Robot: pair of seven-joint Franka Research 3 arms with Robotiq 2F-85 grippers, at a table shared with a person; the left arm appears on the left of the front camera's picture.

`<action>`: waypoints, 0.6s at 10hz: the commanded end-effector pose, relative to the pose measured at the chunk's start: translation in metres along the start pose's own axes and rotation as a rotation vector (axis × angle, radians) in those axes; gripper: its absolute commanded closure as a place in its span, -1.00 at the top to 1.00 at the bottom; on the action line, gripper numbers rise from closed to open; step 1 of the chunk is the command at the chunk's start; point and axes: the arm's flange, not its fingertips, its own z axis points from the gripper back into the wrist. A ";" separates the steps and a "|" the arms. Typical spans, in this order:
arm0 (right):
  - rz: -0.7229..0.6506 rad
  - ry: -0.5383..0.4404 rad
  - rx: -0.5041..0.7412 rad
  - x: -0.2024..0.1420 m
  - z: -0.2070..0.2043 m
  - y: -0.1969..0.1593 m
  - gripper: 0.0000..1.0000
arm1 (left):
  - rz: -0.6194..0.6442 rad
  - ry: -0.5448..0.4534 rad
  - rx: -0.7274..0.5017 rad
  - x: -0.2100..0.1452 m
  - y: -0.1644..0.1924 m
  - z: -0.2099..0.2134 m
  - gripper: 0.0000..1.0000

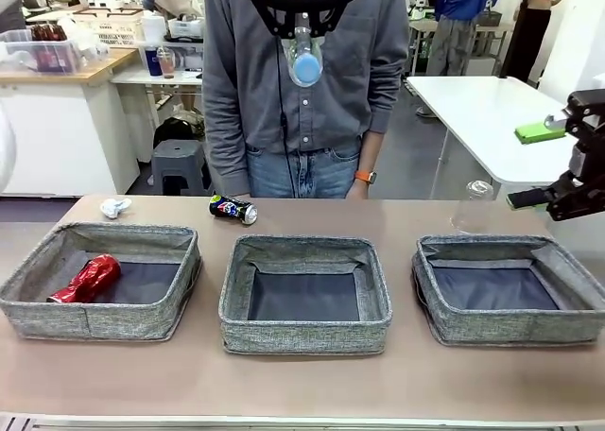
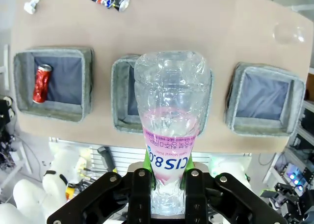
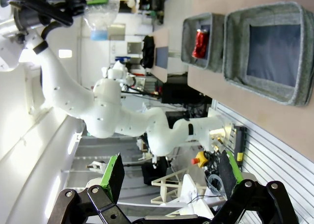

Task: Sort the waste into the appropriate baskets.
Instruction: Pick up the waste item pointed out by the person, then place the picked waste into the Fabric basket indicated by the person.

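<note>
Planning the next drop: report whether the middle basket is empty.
Empty: the middle basket shows a bare dark floor, wall to wall, in the front view.

The left gripper (image 2: 167, 165) and right gripper (image 3: 171, 170) are black with silver screws (image 2: 141, 173) and green pads (image 3: 115, 172). The left arm (image 3: 113, 111) is smooth white. The person wears a grey shirt (image 1: 302, 81), jeans (image 1: 302, 171) and an orange watch (image 1: 365, 177).

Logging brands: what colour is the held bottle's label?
The bottle wears a pink label, blue lettering; left wrist view.
</note>
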 end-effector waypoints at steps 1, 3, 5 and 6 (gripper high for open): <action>0.010 -0.007 0.027 0.002 0.000 0.004 1.00 | 0.015 -0.008 0.010 -0.004 0.001 0.001 -0.59; 0.010 -0.007 0.027 0.002 0.000 0.004 1.00 | 0.015 -0.008 0.010 -0.004 0.001 0.001 -0.59; 0.010 -0.007 0.027 0.002 0.000 0.004 1.00 | 0.015 -0.008 0.010 -0.004 0.001 0.001 -0.59; 0.010 -0.007 0.027 0.002 0.000 0.004 1.00 | 0.015 -0.008 0.010 -0.004 0.001 0.001 -0.59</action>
